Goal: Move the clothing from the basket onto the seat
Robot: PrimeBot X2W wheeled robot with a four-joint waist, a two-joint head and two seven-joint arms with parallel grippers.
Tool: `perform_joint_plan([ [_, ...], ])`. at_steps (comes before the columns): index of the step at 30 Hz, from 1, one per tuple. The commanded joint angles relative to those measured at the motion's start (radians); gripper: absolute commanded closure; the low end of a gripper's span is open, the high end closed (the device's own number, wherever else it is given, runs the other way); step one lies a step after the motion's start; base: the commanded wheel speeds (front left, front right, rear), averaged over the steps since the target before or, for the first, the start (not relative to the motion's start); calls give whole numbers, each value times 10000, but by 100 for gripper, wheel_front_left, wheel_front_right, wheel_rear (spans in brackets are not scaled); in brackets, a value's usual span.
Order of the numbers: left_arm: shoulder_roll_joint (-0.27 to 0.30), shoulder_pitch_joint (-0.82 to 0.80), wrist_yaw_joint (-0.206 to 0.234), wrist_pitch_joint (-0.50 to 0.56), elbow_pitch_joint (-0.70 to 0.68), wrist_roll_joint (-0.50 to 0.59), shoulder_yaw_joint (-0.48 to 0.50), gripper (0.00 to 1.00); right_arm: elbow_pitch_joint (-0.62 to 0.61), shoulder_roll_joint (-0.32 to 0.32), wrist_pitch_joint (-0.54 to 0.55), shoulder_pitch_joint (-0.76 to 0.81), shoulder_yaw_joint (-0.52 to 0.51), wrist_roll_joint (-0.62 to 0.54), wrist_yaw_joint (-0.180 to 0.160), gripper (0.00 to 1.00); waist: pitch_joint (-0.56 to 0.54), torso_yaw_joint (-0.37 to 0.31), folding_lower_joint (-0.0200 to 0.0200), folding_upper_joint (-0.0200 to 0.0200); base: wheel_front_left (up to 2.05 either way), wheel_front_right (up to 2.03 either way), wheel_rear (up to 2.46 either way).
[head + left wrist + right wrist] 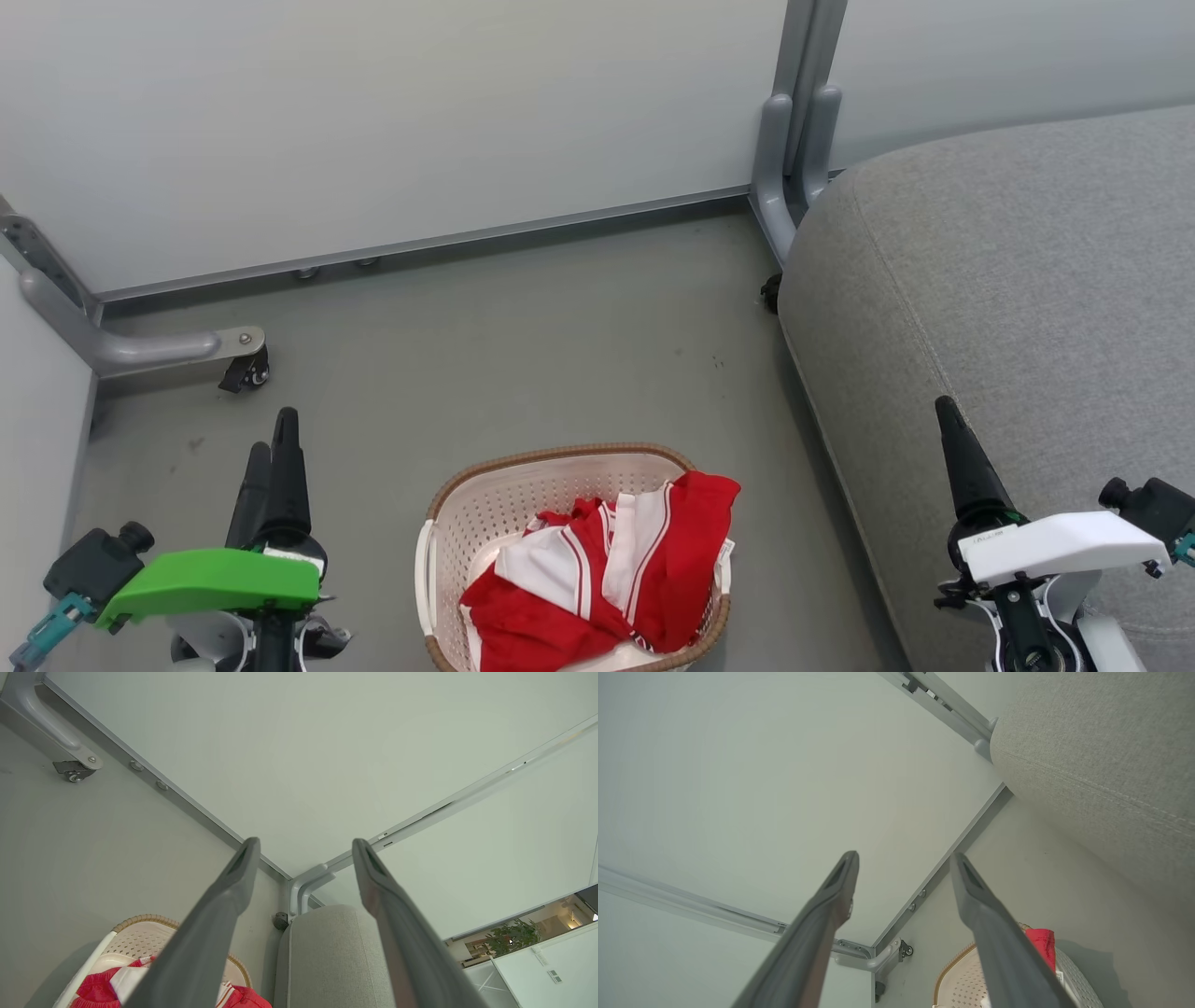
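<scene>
Empty left hand [304,844] and right hand [904,856], both agape; clothing [607,579] in basket [509,504], spilling toward seat [1027,280].

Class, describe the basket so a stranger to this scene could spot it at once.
Find the large grey woven-fabric seat on the right. On the grey floor left of it stands a small cream perforated plastic basket with a brown woven-look rim. It alone holds red-and-white clothing.

left gripper [303,845] and right gripper [903,857] low at sides, fingers parted, gripping nothing
</scene>
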Motion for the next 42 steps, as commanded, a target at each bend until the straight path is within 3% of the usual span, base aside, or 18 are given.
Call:
perform_joint_plan([
  [1,77,-184,62,-117,-199,511,-66,0,-224,-76,-124,-140,69,-433,2,0,0,7,0,0,0,0,0],
  [22,120,-185,309,-795,-26,4084,-683,0,-316,-106,-805,-38,514,-3269,3,0,-16,108,0,0,0,0,0],
  [42,173,-176,443,-1322,107,6175,-1030,0,-336,-127,-1340,51,739,-5485,5,0,-25,260,0,0,0,0,0],
])
